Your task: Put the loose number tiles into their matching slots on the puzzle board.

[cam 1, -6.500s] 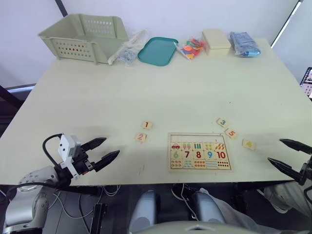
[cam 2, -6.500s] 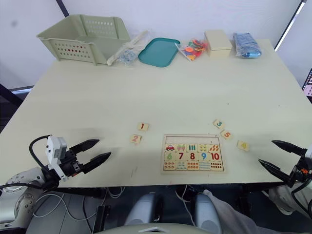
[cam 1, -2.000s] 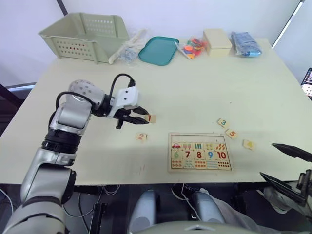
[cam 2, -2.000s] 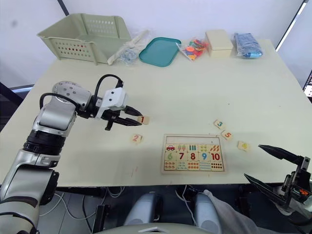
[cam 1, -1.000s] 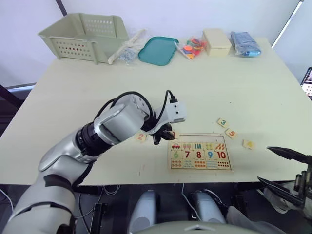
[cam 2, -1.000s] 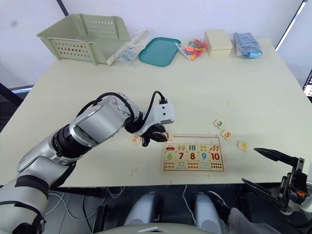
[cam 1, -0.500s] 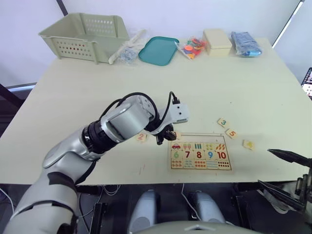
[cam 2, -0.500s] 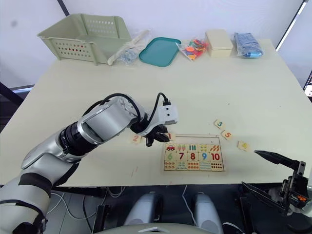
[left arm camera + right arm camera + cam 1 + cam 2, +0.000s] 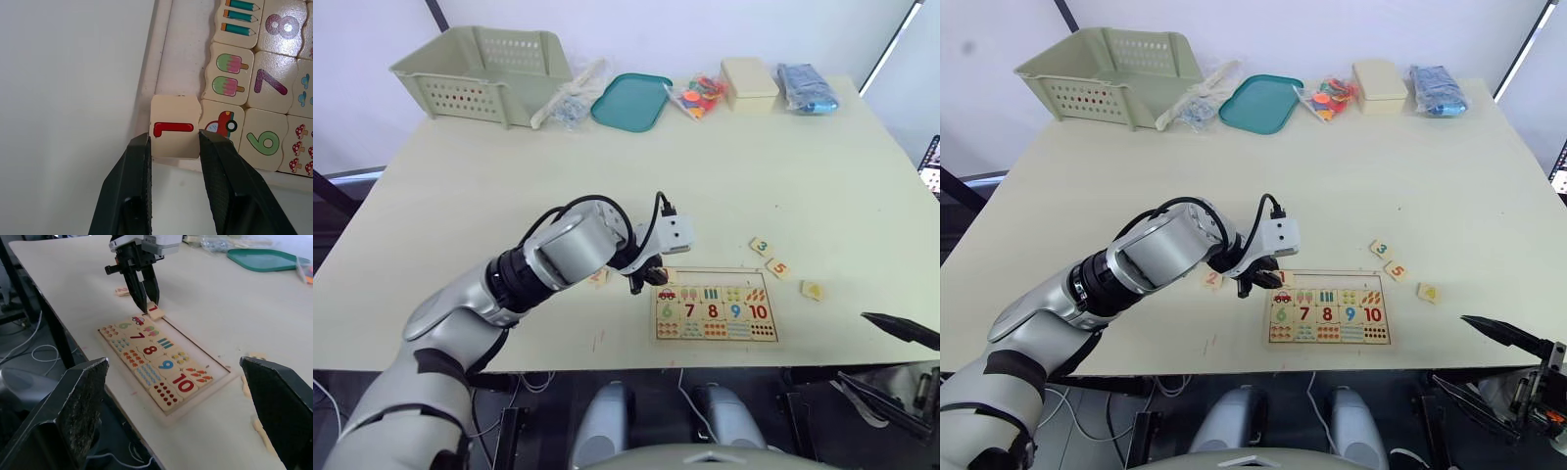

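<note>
Left tool [image 9: 174, 147]: closed on tile 1 [image 9: 175, 127], fingers pinching its two opposite edges; poised at the far-left corner of the puzzle board [image 9: 715, 305].
Tile 1: red digit, tilted across the board's raised frame at that corner, partly over the end slot [image 9: 183, 58] of the empty row, just beside the car picture piece [image 9: 221, 127]; not seated flat.
Right tool [image 9: 1489, 367]: fingers spread wide, nothing between them; off the worktop's near edge, well to the right of the board.
Puzzle board: flat on the worktop [image 9: 705, 176] near its front edge; lower rows filled with 6 to 10 and counting pictures, far row of slots bare.
Tile 2 [image 9: 1211, 279]: flat on the worktop, left of the board, partly behind the left arm.
Tiles 3 [image 9: 760, 246], 5 [image 9: 777, 267], 4 [image 9: 813, 290]: loose on the worktop, right of the board, in a slanting line running away from its far-right corner.
Far from the board, along the worktop's back edge: pale green basket [image 9: 484, 73], teal tray [image 9: 629, 102].
</note>
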Action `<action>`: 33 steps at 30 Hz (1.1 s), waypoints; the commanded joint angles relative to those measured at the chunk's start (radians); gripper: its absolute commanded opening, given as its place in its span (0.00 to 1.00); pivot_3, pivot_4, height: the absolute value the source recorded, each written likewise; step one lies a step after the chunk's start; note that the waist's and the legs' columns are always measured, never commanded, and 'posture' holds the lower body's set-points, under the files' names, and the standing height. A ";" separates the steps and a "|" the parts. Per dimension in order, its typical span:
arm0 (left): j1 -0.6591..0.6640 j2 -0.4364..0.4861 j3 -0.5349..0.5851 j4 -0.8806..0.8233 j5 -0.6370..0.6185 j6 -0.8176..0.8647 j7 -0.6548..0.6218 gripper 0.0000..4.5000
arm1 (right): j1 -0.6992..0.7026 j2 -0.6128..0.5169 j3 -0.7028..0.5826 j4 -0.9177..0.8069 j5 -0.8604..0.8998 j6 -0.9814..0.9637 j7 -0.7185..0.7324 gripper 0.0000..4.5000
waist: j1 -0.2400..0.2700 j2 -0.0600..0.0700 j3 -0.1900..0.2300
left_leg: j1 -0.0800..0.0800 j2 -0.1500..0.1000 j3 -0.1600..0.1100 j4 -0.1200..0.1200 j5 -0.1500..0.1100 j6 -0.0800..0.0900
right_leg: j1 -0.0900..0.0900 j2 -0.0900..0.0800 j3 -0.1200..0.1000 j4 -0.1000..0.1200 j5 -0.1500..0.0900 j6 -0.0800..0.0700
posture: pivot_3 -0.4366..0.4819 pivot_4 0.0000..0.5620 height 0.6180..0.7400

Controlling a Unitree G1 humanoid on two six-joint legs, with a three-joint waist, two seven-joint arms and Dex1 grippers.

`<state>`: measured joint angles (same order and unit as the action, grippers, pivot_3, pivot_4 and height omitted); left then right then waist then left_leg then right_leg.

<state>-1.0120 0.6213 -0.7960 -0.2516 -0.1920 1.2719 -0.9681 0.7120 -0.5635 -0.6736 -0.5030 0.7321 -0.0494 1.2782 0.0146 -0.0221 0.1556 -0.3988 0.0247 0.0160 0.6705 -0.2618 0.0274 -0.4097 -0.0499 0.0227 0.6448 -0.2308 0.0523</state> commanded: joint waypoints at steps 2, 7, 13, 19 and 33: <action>-0.005 -0.008 0.000 -0.004 0.003 -0.023 0.011 0.21 | 0.014 0.015 -0.019 -0.005 0.003 -0.038 0.008 1.00 | 0.000 0.000 0.000 | 0.000 0.000 0.000 0.000 0.000 0.000 | 0.000 0.000 0.000 0.000 0.000 0.000 | 0.48 0.27 1.00; 0.001 -0.005 -0.002 -0.013 -0.001 -0.022 0.015 0.21 | 0.023 0.012 -0.020 -0.008 0.009 -0.037 0.007 1.00 | 0.000 0.000 0.000 | 0.000 0.000 0.000 0.000 0.000 0.000 | 0.000 0.000 0.000 0.000 0.000 0.000 | 0.48 0.27 1.00; 0.012 -0.002 -0.012 -0.027 0.004 -0.033 0.021 0.21 | 0.019 0.006 -0.020 -0.011 0.015 -0.034 0.008 1.00 | 0.000 0.000 0.000 | 0.000 0.000 0.000 0.000 0.000 0.000 | 0.000 0.000 0.000 0.000 0.000 0.000 | 0.48 0.27 1.00; 0.020 0.006 -0.019 -0.034 0.007 -0.043 0.018 0.21 | 0.015 0.003 -0.015 -0.017 0.016 -0.031 0.004 1.00 | 0.000 0.000 0.000 | 0.000 0.000 0.000 0.000 0.000 0.000 | 0.000 0.000 0.000 0.000 0.000 0.000 | 0.48 0.27 1.00; 0.023 0.014 -0.037 -0.025 0.022 -0.081 0.012 0.21 | 0.023 0.002 -0.019 -0.040 0.022 -0.023 -0.009 1.00 | 0.001 0.000 0.000 | 0.000 0.000 0.000 0.000 0.000 0.000 | 0.000 0.000 0.000 0.000 0.000 0.000 | 0.48 0.27 1.00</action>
<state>-0.9878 0.6300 -0.8237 -0.2575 -0.1795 1.2056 -0.9540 0.7264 -0.5543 -0.6740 -0.5098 0.7342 -0.0687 1.2758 0.0151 -0.0219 0.1556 -0.3988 0.0247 0.0159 0.6705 -0.2618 0.0274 -0.4097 -0.0500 0.0226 0.6448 -0.2311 0.0521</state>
